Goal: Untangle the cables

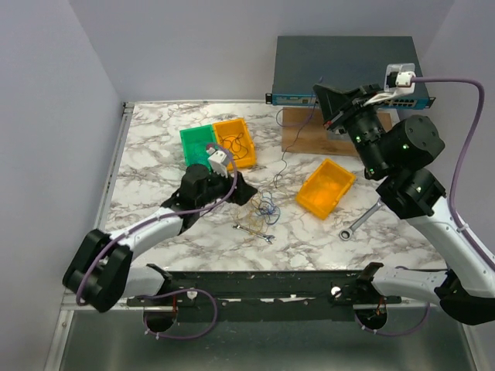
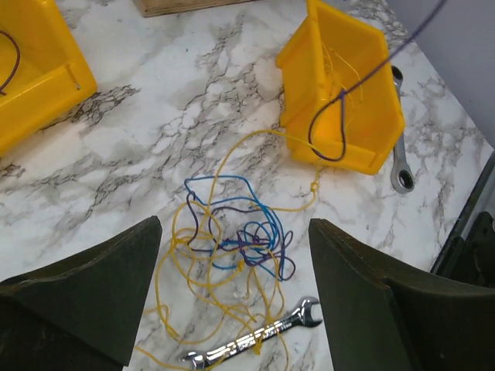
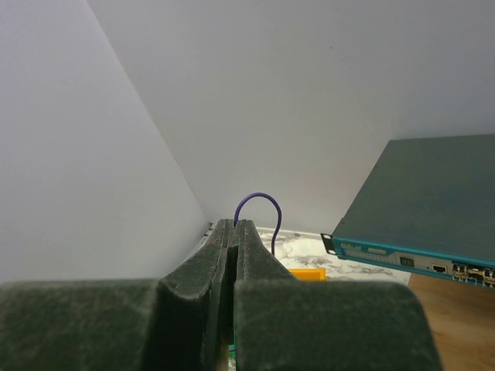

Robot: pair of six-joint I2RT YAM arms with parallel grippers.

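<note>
The marble table carries 1 grey box at its far edge, with 1 wooden block in front of it. 2 arms work over the table. The right fingers are raised at the far right, pressed shut on a purple cable whose loop pokes out between them. From there it runs down toward the middle of the table. The left fingers stand wide apart, holding nothing, and hover well above the knot.

There are 3 bins. A green bin and a yellow bin sit side by side at the far left, and an angled bin, also yellow, stands to the right. There are 2 wrenches. The larger wrench is right of the angled bin, and the smaller wrench lies at the near edge of the knot, with yellow strands touching it.

The cables lie in a loose heap mid-table, between the left fingers and the angled bin. They look very light, limp and thin, so a pull on 1 will likely drag the rest. A free outer loop of yellow, away from the blue and purple knot, seems the best place to pinch. I count 3 colours: yellow, blue and purple. I cannot tell how many separate strands there are.
</note>
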